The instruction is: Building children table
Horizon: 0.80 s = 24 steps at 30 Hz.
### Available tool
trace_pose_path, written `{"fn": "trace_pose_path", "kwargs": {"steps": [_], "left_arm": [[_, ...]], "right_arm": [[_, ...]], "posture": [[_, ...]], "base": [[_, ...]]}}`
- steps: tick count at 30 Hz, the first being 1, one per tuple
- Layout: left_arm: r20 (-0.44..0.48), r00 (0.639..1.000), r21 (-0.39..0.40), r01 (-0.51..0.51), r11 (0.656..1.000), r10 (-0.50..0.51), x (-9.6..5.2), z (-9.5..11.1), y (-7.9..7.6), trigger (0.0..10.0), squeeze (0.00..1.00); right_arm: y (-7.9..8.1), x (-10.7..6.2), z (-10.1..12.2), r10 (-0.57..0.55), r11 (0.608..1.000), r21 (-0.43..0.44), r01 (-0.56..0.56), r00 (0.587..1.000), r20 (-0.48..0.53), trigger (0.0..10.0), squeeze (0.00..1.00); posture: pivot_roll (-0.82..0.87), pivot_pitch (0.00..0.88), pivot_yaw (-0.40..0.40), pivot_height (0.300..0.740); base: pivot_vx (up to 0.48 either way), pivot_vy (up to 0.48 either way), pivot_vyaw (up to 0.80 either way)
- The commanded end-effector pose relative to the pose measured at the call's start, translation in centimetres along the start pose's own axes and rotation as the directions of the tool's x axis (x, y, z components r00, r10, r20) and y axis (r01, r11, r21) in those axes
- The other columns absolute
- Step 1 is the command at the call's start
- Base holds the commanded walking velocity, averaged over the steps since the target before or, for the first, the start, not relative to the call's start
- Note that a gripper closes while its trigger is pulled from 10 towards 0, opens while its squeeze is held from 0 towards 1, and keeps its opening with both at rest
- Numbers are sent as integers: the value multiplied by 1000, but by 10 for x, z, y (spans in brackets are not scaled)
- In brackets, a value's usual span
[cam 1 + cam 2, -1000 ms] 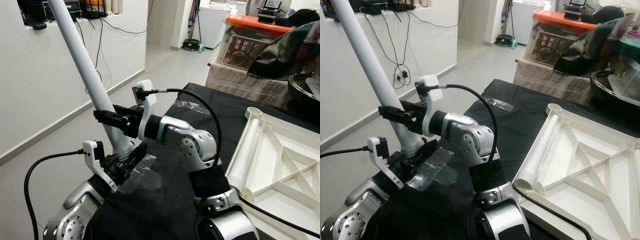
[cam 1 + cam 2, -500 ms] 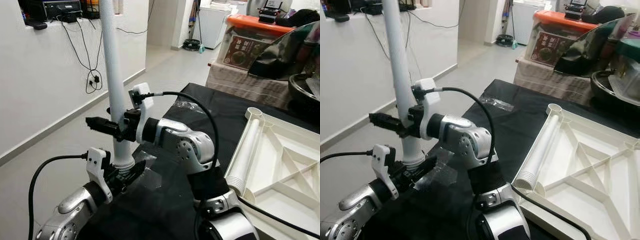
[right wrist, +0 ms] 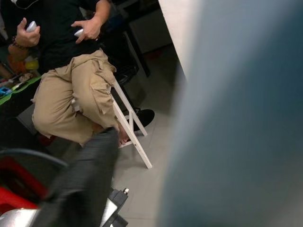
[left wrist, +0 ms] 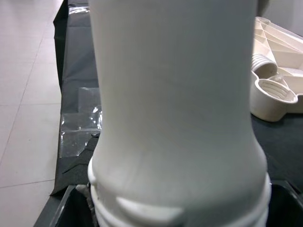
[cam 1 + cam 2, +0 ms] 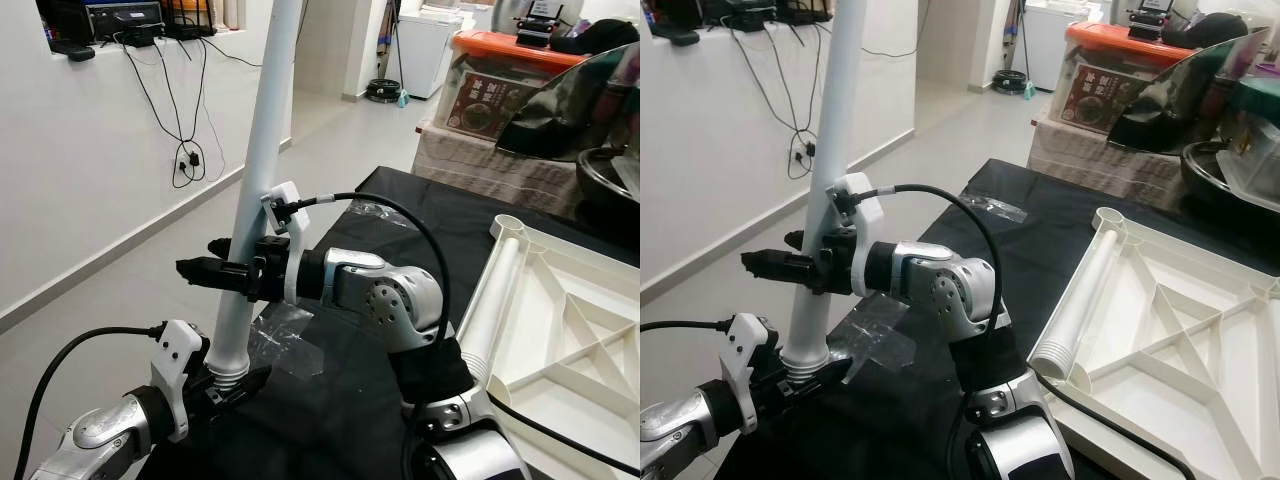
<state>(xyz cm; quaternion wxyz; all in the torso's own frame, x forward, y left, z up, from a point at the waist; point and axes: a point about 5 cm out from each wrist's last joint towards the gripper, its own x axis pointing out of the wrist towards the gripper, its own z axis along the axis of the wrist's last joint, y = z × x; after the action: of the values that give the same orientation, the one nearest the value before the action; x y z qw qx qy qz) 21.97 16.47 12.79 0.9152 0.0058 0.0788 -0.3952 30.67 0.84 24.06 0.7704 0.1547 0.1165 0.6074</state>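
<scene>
**White table leg held upright by the left gripper beside the upturned tabletop**

While the left gripper [image 5: 225, 385] clamps the threaded foot of the leg low at the near edge of the black cloth [image 5: 330, 400], the right gripper [image 5: 215, 272] holds its black fingers open around the shaft a little higher up. The table leg [image 5: 258, 170] is a long, smooth white tube, slightly glossy, that leans a bit toward the robot's right as it rises out of the top of the head views. Near its lower end it swells into a rounded collar and then steps down into ridged screw threads [image 4: 156, 213], which the left wrist view shows close up. A sheet of clear plastic wrap [image 5: 285, 335] lies crumpled on the cloth just beside the foot of the leg.

To the robot's right, well apart from the held leg, the white tabletop [image 5: 570, 330] lies underside up on the cloth, showing raised ribs that cross diagonally and round sockets at its corners. A second white leg [image 5: 490, 305] lies along its left edge, threaded end toward the robot.

In the right wrist view a person [image 3: 75, 90] in tan trousers and a dark top sits on a white folding stool [image 3: 130, 132], with something small and white in each hand.
</scene>
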Motion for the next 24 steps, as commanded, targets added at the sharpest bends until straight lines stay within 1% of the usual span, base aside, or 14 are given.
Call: {"fn": "trace_pose_path", "kwargs": {"steps": [1, 3, 8, 11, 18, 19, 20, 22, 23, 24], "left_arm": [[-33, 997, 24, 76, 997, -75, 4, -4, -11, 10000, 0], [-37, 997, 26, 74, 997, -73, 4, -5, -11, 10000, 0], [-39, 997, 29, 75, 997, -74, 4, -6, -12, 10000, 0], [-34, 996, 33, 80, 996, -79, 6, -7, -14, 10000, 0], [-3, 999, 62, 45, 997, -44, 8, -5, -11, 10000, 0], [9, 1000, 68, 24, 997, -25, 7, -6, -8, 10000, 1000], [9, 1000, 68, 24, 997, -25, 7, -6, -8, 10000, 1000], [41, 999, 68, -19, 997, 16, 4, -3, -3, 10000, 1000], [41, 999, 68, -19, 997, 16, 4, -3, -3, 10000, 1000], [79, 996, 44, -54, 998, 51, 1, 3, -1, 10000, 1000]], "right_arm": [[7, 5, 2, 39, 999, 24, -40, 999, 22, 0, 0], [6, 5, 3, 34, 998, 50, -36, 999, 40, 0, 0], [6, 6, 3, 28, 998, 61, -31, 998, 47, 0, 0], [6, 7, 1, 6, 995, 99, -14, 997, 74, 0, 0], [5, 6, 1, -12, 994, 113, 1, 996, 94, 0, 0], [2, 4, 2, -32, 993, 117, 20, 994, 108, 0, 0], [2, 4, 2, -32, 993, 117, 20, 994, 108, 0, 0], [-8, -4, 11, -125, 989, 99, 110, 979, 160, 0, 0], [-8, -4, 11, -125, 989, 99, 110, 979, 160, 0, 0], [-18, -14, 22, -204, 978, 81, 191, 956, 209, 0, 0]], "posture": [[84, 0, -80, 740], [84, 0, -80, 740], [82, 0, -81, 740], [78, 0, -77, 740], [77, 0, -78, 740], [78, 0, -82, 740], [78, 0, -82, 740], [72, 0, -80, 740], [72, 0, -80, 740], [70, 0, -78, 740]], "base": [[0, 0, 0], [0, 0, 0], [0, 0, 0], [0, 0, 0], [0, 0, 0], [0, 0, 0], [0, 0, 0], [0, 0, 0], [0, 0, 0], [0, 0, 0]]}}
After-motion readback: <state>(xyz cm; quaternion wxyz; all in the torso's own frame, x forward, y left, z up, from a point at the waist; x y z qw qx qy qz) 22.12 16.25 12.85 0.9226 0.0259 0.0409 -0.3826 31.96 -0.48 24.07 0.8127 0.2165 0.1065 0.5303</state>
